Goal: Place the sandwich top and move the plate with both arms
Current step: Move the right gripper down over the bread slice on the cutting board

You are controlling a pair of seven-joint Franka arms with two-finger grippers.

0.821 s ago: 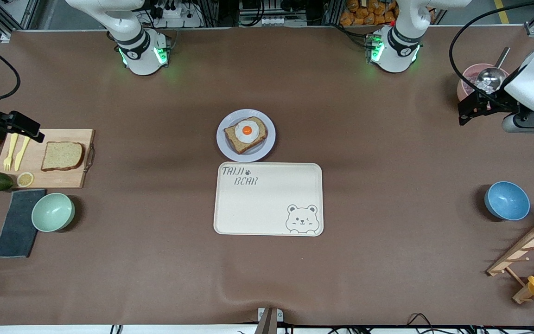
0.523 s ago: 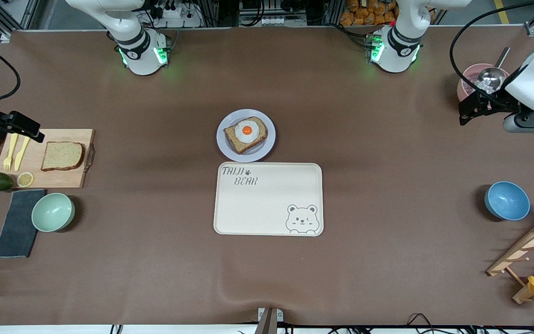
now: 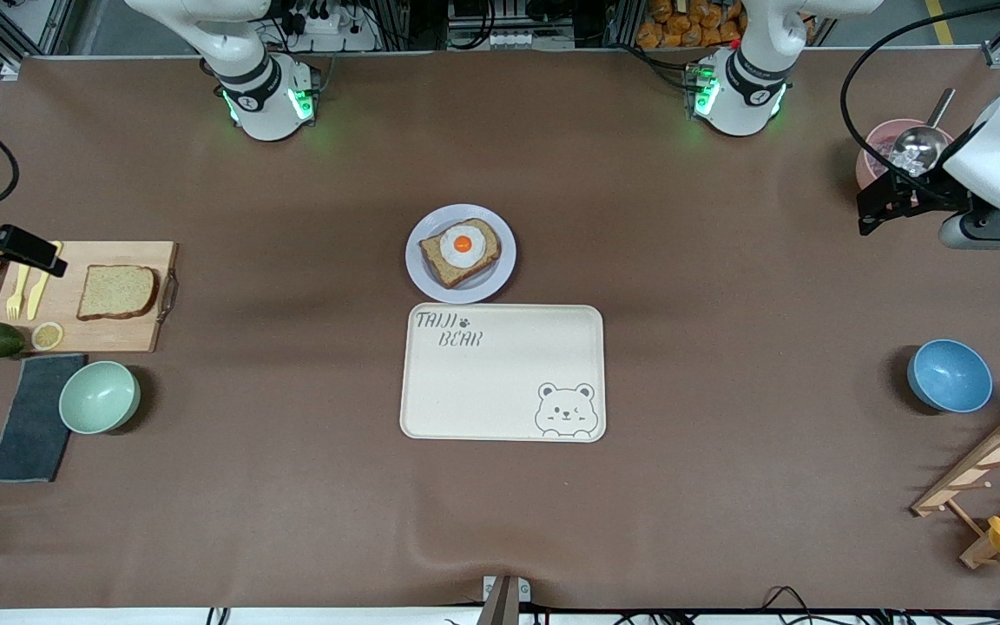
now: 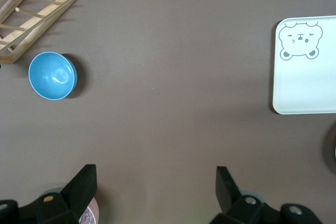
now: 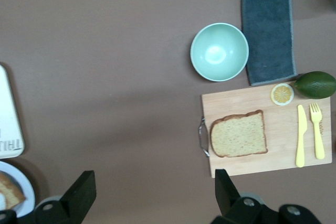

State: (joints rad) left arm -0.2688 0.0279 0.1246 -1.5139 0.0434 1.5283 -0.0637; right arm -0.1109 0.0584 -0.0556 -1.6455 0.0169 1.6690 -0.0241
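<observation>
On board near right tool [image 3: 9, 247] (open): sandwich top [image 3: 116, 292].

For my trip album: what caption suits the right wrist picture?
Open right gripper above the table, looking down on the sandwich top lying on its cutting board.

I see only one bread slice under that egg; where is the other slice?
The sandwich top lies on the wooden cutting board at the right arm's end of the table, beside the yellow cutlery.
</observation>
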